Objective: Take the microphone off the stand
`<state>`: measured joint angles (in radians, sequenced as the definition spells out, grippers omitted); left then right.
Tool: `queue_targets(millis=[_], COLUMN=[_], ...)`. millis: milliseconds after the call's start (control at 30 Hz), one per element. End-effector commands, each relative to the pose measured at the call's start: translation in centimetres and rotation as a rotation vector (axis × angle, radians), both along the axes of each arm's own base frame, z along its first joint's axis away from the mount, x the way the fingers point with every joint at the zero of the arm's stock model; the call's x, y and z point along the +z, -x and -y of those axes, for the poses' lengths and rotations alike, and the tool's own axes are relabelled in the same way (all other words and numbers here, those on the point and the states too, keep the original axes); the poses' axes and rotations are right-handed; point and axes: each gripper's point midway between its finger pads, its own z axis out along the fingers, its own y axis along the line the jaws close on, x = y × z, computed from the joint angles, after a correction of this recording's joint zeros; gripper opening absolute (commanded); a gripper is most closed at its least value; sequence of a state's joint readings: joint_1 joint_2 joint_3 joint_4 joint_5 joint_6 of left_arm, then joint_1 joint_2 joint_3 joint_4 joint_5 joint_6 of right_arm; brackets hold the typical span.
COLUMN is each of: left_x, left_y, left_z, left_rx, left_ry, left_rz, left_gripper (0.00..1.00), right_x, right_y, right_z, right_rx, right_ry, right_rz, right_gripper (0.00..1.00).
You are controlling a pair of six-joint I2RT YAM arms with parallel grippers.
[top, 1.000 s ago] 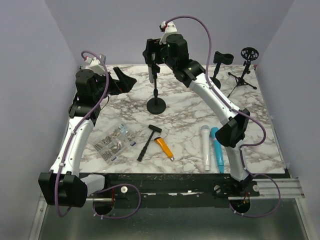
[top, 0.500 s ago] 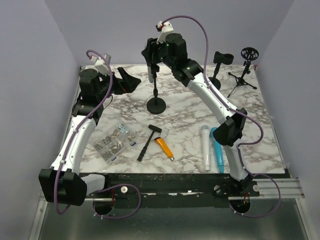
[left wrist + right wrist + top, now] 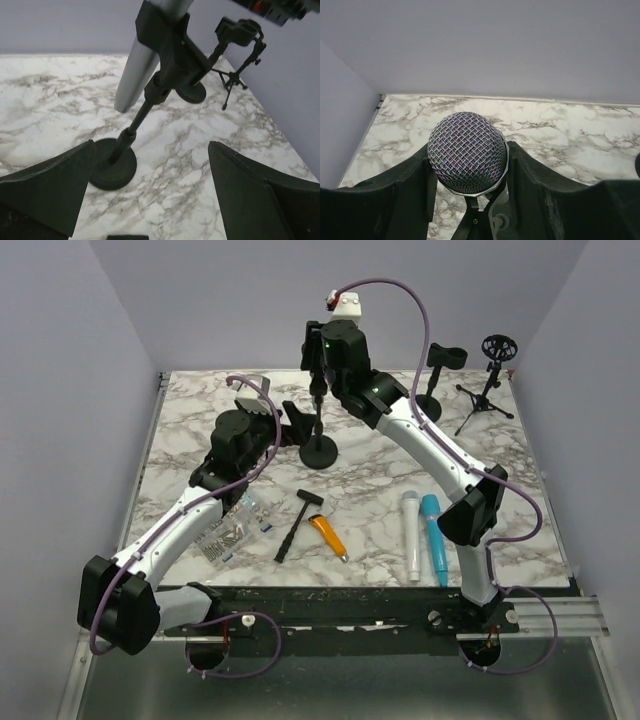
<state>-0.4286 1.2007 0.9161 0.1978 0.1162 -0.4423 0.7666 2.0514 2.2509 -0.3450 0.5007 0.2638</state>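
Note:
The microphone (image 3: 467, 152), with a silver body (image 3: 134, 75) and a mesh head, sits in the black clip (image 3: 170, 45) of a round-based stand (image 3: 319, 451). My right gripper (image 3: 469, 192) is shut on the microphone's head, with a finger pressing each side. In the top view the right gripper (image 3: 318, 368) is at the top of the stand and hides the microphone. My left gripper (image 3: 296, 420) is open and empty, high beside the stand's pole. In the left wrist view the stand's base (image 3: 114, 165) lies just ahead of the left finger (image 3: 50, 185).
A second stand (image 3: 440, 358) and a tripod stand (image 3: 492, 380) are at the back right. A white microphone (image 3: 410, 535) and a blue one (image 3: 435, 538) lie at the front right. A hammer (image 3: 295, 525), an orange tool (image 3: 328, 535) and a bag of screws (image 3: 225, 525) lie in front.
My left arm has swung from the back left corner to the stand, its gripper now high beside the pole. My right gripper has shifted slightly right over the stand's top.

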Motion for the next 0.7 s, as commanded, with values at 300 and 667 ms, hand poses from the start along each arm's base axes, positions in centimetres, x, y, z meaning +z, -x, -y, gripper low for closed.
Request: queue_targets(millis=[300,667], left_x=[4.8,5.1], left_y=[-4.9,-7.9], left_z=[3.7,5.4], left_rx=[0.227,0.298], left_ry=[0.032,0.028], left_rz=[0.312,0.338], left_gripper=[0.78,0.73], right_x=[2.2,1.6], right_y=[0.3,0.4], right_z=[2.2,2.5], right_rx=[-0.144,-0.15], right_ry=[-0.074,-0.062], right_rz=[0.01,0.002], right_gripper=[0.01,0.01])
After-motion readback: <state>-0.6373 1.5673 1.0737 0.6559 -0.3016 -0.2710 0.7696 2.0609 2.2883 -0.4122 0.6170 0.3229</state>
